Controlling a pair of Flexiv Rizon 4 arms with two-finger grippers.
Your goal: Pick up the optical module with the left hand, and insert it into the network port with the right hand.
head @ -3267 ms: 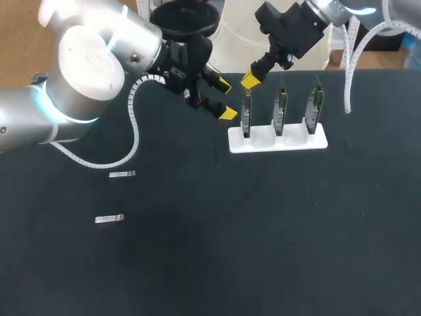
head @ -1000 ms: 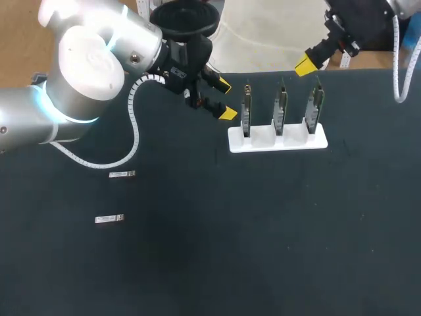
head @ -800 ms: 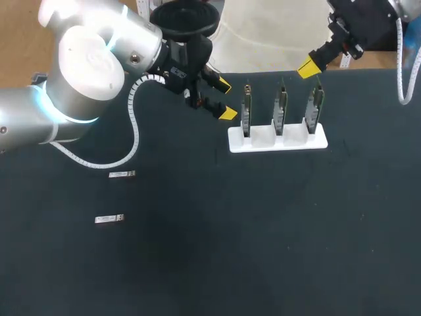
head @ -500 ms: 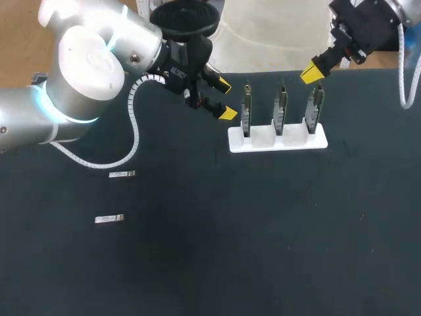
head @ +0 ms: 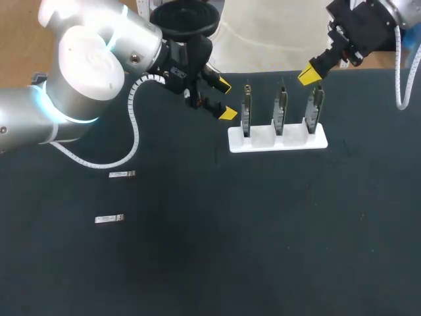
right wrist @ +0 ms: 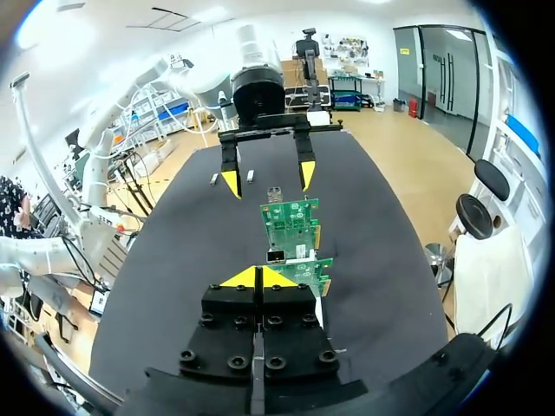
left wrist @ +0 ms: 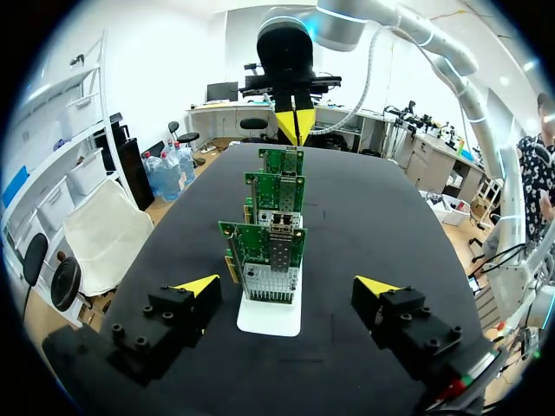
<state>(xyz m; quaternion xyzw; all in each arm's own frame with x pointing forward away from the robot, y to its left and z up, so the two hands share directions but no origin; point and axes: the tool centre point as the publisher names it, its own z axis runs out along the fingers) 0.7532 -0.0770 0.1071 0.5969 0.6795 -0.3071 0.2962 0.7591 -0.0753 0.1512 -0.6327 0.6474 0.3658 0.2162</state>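
The table (head: 263, 250) is covered with a dark, matte black surface, with a few tiny pale specks on it. On its left part two small silver optical modules lie flat, one (head: 122, 174) farther and one (head: 109, 218) nearer, close to each other. Both are well apart from the grippers and nothing touches them. In the right wrist view the same two modules show as small pieces (right wrist: 214, 178) (right wrist: 250, 176) far behind the left gripper (right wrist: 267, 178).

Toward the far right of the table stands a white holder (head: 276, 141) with three green boards upright in a row: the left board (head: 247, 112), the middle board (head: 281, 108) and the right board (head: 315, 105). In the left wrist view the nearest board carries a metal network port (left wrist: 273, 256).

The left gripper (head: 224, 99) hangs just left of the holder, its yellow fingers spread wide and holding nothing. In its own view the left gripper (left wrist: 286, 286) looks straight along the row of boards.

The right gripper (head: 309, 75) comes in from the far right corner and hangs close above the right board. Its two yellow tips are pressed together, with nothing visible between them. I cannot tell if they touch the board. From the left wrist the right gripper (left wrist: 290, 126) points down behind the last board.
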